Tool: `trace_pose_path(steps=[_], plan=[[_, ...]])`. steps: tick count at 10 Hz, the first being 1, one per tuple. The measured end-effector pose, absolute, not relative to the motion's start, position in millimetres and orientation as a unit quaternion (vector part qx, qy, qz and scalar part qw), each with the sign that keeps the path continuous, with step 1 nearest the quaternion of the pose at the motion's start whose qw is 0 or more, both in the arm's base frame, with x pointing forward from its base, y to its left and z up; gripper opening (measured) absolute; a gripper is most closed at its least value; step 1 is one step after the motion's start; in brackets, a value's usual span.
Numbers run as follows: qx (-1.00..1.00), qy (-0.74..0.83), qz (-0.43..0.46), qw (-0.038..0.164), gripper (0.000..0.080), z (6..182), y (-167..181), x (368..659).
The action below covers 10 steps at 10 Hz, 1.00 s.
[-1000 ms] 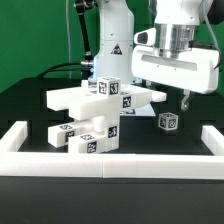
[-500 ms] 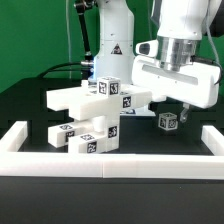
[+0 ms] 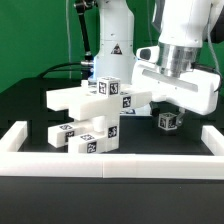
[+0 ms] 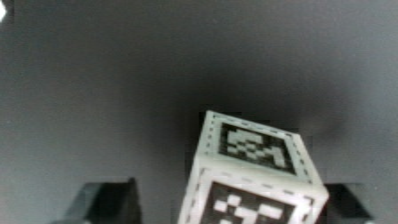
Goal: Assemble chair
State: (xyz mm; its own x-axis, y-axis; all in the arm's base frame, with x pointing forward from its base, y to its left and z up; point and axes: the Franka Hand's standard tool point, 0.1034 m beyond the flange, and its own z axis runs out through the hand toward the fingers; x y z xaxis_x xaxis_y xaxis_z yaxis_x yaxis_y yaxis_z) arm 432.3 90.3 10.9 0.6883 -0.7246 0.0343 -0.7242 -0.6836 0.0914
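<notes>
You see matte-white blocky chair parts (image 3: 95, 115) joined together, each bearing black-and-white square tags; no readable writing. The gripper's (image 3: 178, 112) jaws stand apart around a tagged block (image 4: 249, 170).

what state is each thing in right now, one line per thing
gripper: low over the small tagged block, jaws partly apart, whether it grips not clear
small tagged block: on the table, apart from the joined chair parts, between the fingertips in the wrist view
chair parts: joined together into one piece
border rail: lying flat along the table's edge
</notes>
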Motion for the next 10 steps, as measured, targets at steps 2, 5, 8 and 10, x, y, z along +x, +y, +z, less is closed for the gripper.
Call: trace_pose_path(steps=[2,5,8,10], plan=[[0.918,-0.393,-0.002,0.048,0.0287,11.1,92,433],[0.918,-0.394,-0.004,0.041,0.0287,18.9,96,435],[0.918,-0.395,-0.005,0.011,0.0287,46.7,110,436],[0.92,-0.391,-0.015,-0.02,0.0288,77.7,126,433]])
